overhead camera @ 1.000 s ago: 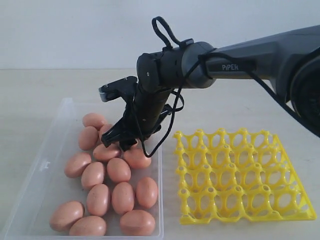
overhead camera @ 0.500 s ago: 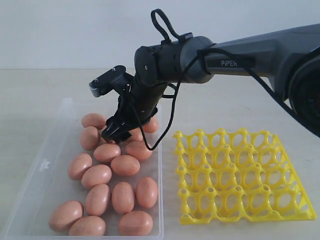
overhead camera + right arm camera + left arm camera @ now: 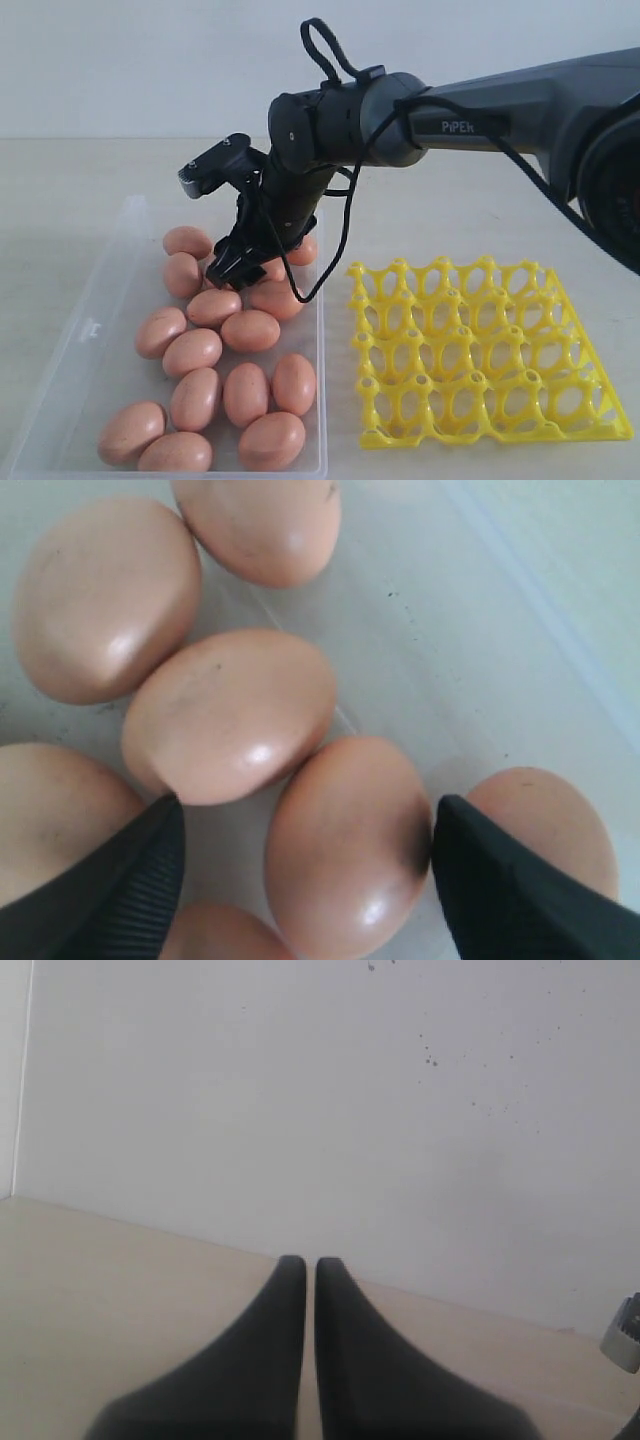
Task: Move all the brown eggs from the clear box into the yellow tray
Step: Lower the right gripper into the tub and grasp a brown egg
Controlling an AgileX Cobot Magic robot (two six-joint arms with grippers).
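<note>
Pick step: your right gripper (image 3: 235, 265) hung with jaws spread wide and empty, straddling one smooth pinkish-brown oval egg (image 3: 350, 845) lying flat in the shallow clear plastic box (image 3: 75, 330), the bright yellow lattice tray (image 3: 480, 436) beside it holding none. Its long axis ran crosswise to the closing line, so next probably needed a short drop and soft squeeze across the narrow waist. Your left gripper (image 3: 303, 1270) sat pinched together on nothing.

Pale beige tabletop (image 3: 70, 170) spans the exterior view from 9 to 3 o'clock and down to 6. Plain white wall (image 3: 150, 60) stands behind it at 12 o'clock. Left wrist view: small dark specks (image 3: 430, 1058) dot the wall.
</note>
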